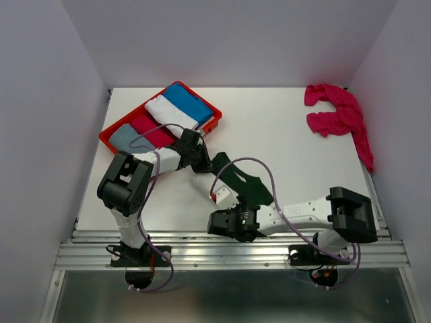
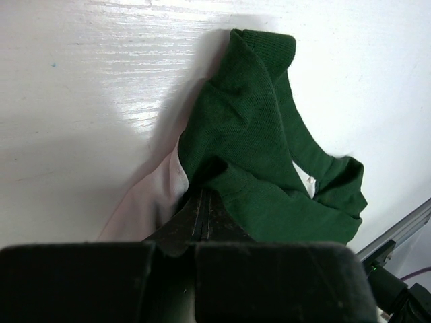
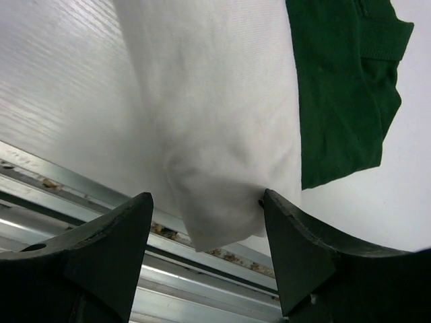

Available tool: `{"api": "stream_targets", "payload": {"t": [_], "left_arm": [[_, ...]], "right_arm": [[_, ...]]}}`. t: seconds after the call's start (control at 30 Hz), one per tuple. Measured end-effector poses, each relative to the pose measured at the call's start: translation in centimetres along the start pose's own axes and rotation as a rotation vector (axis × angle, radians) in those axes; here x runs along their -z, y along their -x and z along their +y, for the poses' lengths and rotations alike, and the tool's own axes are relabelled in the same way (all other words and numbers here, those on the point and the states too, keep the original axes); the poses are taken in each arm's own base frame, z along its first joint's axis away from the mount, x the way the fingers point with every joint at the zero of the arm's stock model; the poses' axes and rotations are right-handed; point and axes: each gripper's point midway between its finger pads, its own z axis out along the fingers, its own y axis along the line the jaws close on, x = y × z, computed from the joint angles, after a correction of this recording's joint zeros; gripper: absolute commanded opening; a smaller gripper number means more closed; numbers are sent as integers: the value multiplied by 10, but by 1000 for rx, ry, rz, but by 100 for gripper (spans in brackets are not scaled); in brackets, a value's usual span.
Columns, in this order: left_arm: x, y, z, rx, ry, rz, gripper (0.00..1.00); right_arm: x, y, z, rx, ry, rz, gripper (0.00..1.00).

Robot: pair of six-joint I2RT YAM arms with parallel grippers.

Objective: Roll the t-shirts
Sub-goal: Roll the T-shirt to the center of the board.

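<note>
A cream-white t-shirt (image 1: 237,180) with dark green sleeves lies crumpled in the middle of the table, near its front edge. My left gripper (image 1: 205,160) is shut on a bunched green part (image 2: 256,134) of it, with white cloth (image 2: 151,202) beside the fingers. My right gripper (image 3: 205,202) stands open at the front edge, around a hanging white fold (image 3: 222,195) that touches the right-hand finger (image 3: 296,235). In the top view the right gripper (image 1: 219,214) sits just below the shirt. A magenta-pink t-shirt (image 1: 339,116) lies crumpled at the far right corner.
A red tray (image 1: 214,122) at the back left holds folded blue, white, red and grey cloths. The metal rail (image 1: 229,252) runs along the table's front edge, right under the right gripper. Grey walls close in both sides.
</note>
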Motion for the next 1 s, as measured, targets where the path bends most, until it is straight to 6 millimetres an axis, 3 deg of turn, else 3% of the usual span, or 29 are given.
{"api": "stream_targets", "payload": {"t": [0.17,0.27,0.37,0.47,0.6,0.63,0.73,0.83,1.0], "left_arm": [[0,0,1,0,3,-1,0],[0,0,1,0,4,-1,0],[0,0,1,1,6,0,0],[0,-1,3,2,12,3,0],[3,-2,4,-2,21,6,28],[6,-2,3,-11,22,4,41],[19,1,-2,-35,23,-12,52],[36,9,-12,-67,25,-39,70],[77,36,-41,-127,3,-139,76]], "right_arm": [[-12,-10,-1,97,-39,28,67],[-17,-12,-2,141,-54,33,57],[-25,-15,-5,185,-92,37,38],[-29,-15,-5,199,-118,30,5],[-29,-14,-4,195,-119,19,1],[-29,-14,-4,188,-116,16,1],[-26,-15,-5,152,-81,-4,1],[-23,-15,-5,68,-2,-16,1],[-16,-5,1,-107,188,-30,1]]}}
